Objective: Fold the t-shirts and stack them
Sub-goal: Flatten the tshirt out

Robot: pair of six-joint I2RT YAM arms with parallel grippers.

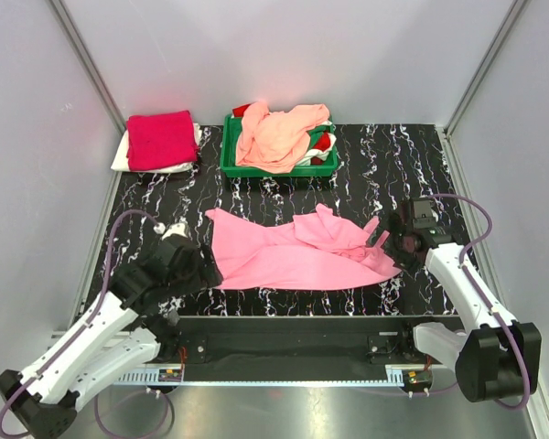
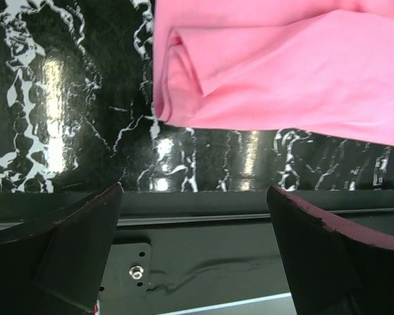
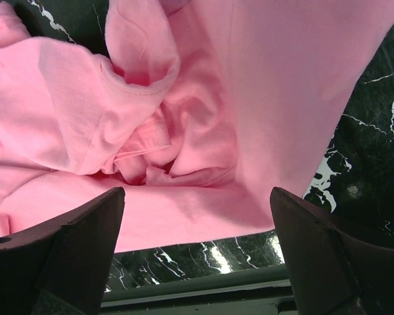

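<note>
A bubblegum pink t-shirt (image 1: pixel 293 251) lies crumpled and partly spread on the black marble table (image 1: pixel 384 165), between the two arms. My left gripper (image 1: pixel 201 272) is at the shirt's left edge; in the left wrist view it (image 2: pixel 196 223) is open over the table's front edge with nothing between its fingers, and the pink cloth (image 2: pixel 282 72) lies just beyond. My right gripper (image 1: pixel 384 245) is at the shirt's right end; in the right wrist view it (image 3: pixel 197 230) is open above the shirt's bunched folds (image 3: pixel 203 131), gripping nothing. A folded crimson t-shirt (image 1: pixel 160 139) rests on a folded white one (image 1: pixel 122 157) at the back left.
A green tray (image 1: pixel 274 171) stands at the back centre, holding a loose peach-salmon t-shirt (image 1: pixel 279 135) over other garments. Grey walls close in the table on the left, right and back. The black mounting rail (image 1: pixel 284 334) runs along the near edge.
</note>
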